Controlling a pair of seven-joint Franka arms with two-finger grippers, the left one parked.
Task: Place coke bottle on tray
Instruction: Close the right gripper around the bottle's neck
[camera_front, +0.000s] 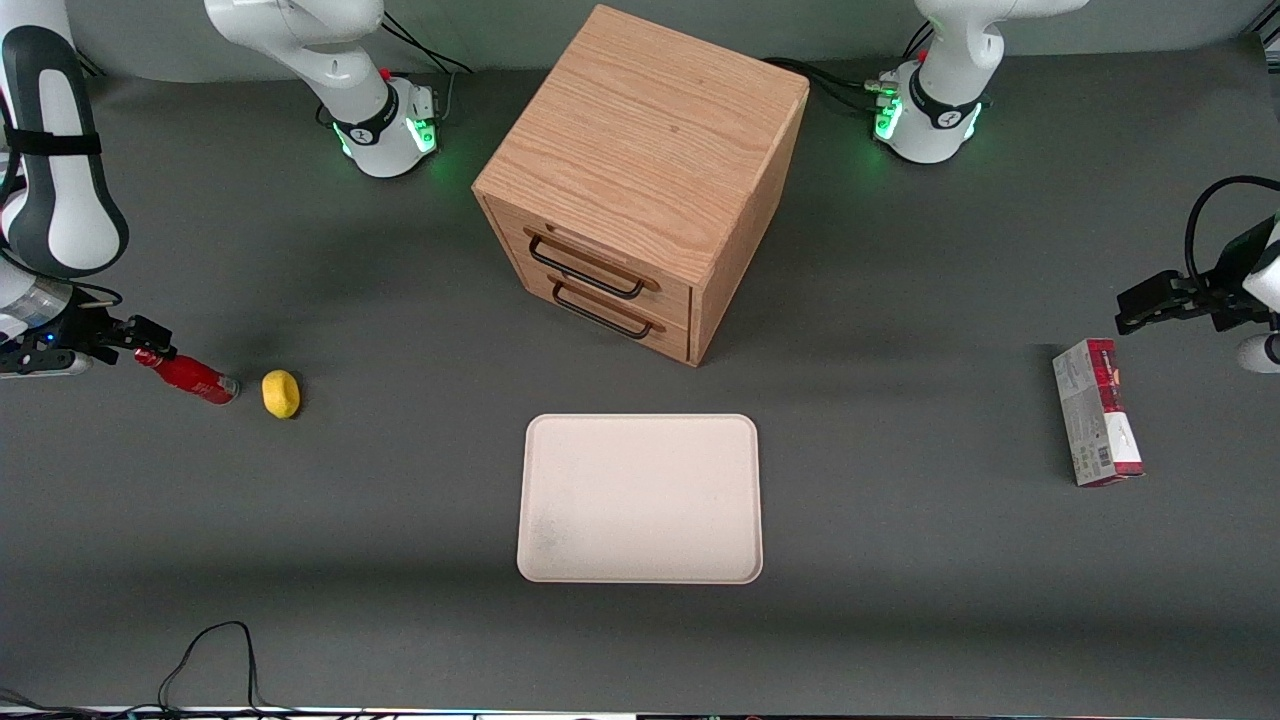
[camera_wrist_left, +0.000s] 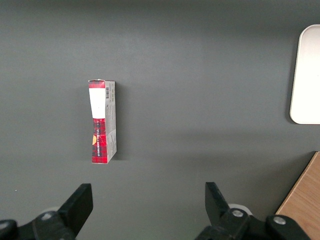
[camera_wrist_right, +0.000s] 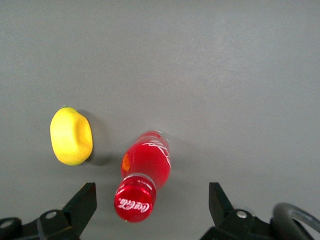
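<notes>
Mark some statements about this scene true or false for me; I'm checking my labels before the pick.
1. The bottle lies on the tray. False: it lies on the table, toward the working arm's end.
2. The gripper is open, at the bottle's cap. True.
3. A lemon lies beside the bottle. True.
4. The tray holds a carton. False: the carton lies on the table, toward the parked arm's end.
5. Both drawers are pulled out. False: both look shut.

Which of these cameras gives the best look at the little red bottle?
The right wrist view: the small glossy red coke bottle fills it close up, cap lettering readable, between the open gripper fingers. The front view shows the bottle tiny, lying at the working arm's end. The left wrist view misses it.
</notes>
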